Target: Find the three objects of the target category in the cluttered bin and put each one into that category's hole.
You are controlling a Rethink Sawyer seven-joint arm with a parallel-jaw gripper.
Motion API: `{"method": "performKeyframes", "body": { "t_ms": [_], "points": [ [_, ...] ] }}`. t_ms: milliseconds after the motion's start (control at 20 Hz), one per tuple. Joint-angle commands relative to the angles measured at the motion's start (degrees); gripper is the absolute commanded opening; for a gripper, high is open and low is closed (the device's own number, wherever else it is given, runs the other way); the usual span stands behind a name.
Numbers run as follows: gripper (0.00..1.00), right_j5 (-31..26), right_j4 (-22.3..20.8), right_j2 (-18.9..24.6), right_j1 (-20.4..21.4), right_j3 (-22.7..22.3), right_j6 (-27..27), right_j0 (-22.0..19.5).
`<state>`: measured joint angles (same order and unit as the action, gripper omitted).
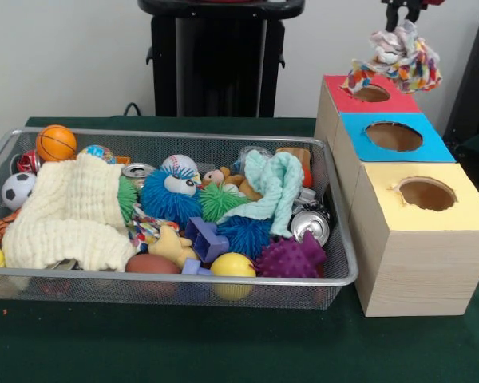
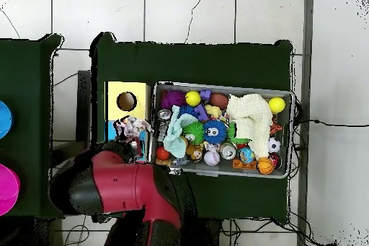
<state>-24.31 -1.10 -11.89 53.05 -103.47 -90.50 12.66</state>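
Note:
The wire mesh bin (image 1: 347, 239) sits on the green table, full of toys; it also shows in the overhead view (image 2: 216, 86). My gripper (image 1: 405, 14) is at the top right, shut on a white wad with red, blue and yellow patches (image 1: 397, 60). The wad hangs in the air above the blue-surround opening. The yellow-surround hole (image 1: 426, 194) tops the nearest wood-grain box, in front of the wad. In the overhead view the wad (image 2: 132, 128) is just below the yellow hole (image 2: 127, 101). A printed scrap (image 1: 142, 231) peeks out under the blue furry ball; I cannot tell what it is.
A blue-surround opening (image 1: 393, 136) lies between the red and yellow ones. The bin holds a cream cloth (image 1: 68, 211), a mint cloth (image 1: 275, 187), spiky balls (image 1: 291, 259), cans (image 1: 310, 225) and small balls. The black pedestal (image 1: 219, 56) stands behind.

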Motion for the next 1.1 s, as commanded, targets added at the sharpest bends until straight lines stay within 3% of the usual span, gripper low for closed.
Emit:
{"method": "performKeyframes", "body": {
  "t_ms": [50, 400, 700, 1100],
  "points": [
    [0.0, -9.2, 3.6, 0.3, -5.4, 8.5, -14.7, 0.5],
    [0.0, -9.1, 4.9, 0.2, -10.6, 13.8, -14.7, 1.2],
    [0.0, -1.4, 5.4, 0.4, -13.5, 13.1, -14.5, 0.9],
    [0.0, 1.3, 6.0, 2.0, -18.8, 13.9, -13.1, -0.5]
  ]
}}
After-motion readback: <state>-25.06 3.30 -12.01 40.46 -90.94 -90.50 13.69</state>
